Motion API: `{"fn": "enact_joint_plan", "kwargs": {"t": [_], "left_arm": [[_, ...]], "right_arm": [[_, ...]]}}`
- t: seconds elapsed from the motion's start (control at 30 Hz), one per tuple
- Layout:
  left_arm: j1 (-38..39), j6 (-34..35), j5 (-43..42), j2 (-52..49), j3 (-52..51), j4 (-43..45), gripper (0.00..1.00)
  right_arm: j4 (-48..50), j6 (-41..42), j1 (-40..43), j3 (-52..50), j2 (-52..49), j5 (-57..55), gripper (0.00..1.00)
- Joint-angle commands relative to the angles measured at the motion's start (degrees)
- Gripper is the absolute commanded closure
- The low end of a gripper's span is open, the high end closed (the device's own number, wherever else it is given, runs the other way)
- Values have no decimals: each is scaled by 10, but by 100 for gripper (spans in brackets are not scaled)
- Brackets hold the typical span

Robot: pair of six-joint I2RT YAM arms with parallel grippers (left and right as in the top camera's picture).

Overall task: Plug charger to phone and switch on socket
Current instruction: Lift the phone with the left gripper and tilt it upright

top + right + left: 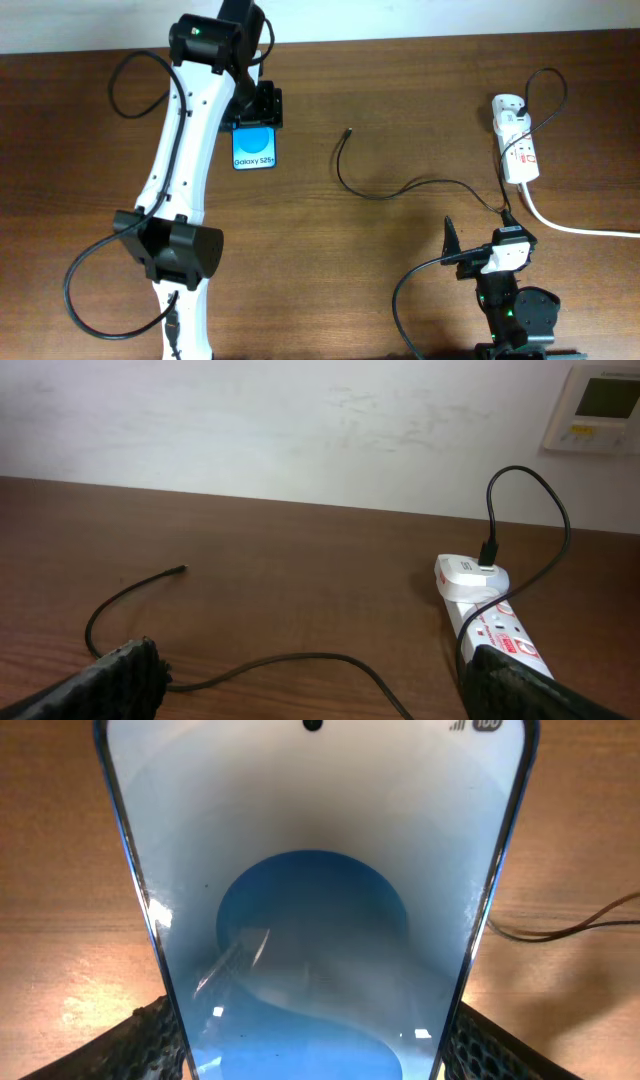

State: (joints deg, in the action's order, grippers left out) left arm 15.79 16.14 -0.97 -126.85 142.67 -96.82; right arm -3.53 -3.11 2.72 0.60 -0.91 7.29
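The phone (255,152), with a blue screen and "Galaxy S25" text, is at the back left of the table. It fills the left wrist view (315,920). My left gripper (262,112) has a finger against each long edge of it (315,1065). The charger's thin black cable (380,192) lies loose mid-table with its plug tip (347,130) free, right of the phone. It also shows in the right wrist view (280,658). The white socket (517,150) lies at the back right (490,615). My right gripper (480,247) is open and empty near the front right (315,695).
A white adapter (508,108) sits plugged into the socket's far end, with the black cable looping from it. The thick white cord (570,228) runs off the right edge. A wall panel (600,405) hangs behind the table. The left arm (185,170) spans the table's left side.
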Motion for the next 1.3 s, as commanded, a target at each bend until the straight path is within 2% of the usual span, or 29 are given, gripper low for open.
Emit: {"fn": "enact_joint_plan", "kwargs": {"t": [0.0,0.1,0.23,0.27,0.37,0.4,0.73,0.93,1.03,1.13,1.27], "left_arm": [[5,9,15,36,-21,2,100],[5,9,25,62,-57,14,100],[0,10,12,159,-258,142,100],[-7,10,-17,187,-328,197,100],[-41,14,-93,203,-413,266,100],[-54,46,-98,203,-425,276,100],[-71,237,-98,203,-433,287,100],[-71,253,-139,203,-433,289,100],[-71,324,-139,203,-433,287,100],[-71,426,-171,203,-433,286,100],[-71,426,-173,203,-433,272,100]], "right_arm": [[-3,3,-5,-3,4,-3,2],[-3,3,-5,-3,4,-3,2],[-3,3,-5,-3,4,-3,2],[-3,3,-5,-3,4,-3,2],[-3,3,-5,-3,4,-3,2],[-3,3,-5,-3,4,-3,2],[-3,3,-5,-3,4,-3,2],[-3,3,-5,-3,4,-3,1],[-3,3,-5,-3,4,-3,2],[-3,3,-5,-3,4,-3,2],[-3,3,-5,-3,4,-3,2]]}}
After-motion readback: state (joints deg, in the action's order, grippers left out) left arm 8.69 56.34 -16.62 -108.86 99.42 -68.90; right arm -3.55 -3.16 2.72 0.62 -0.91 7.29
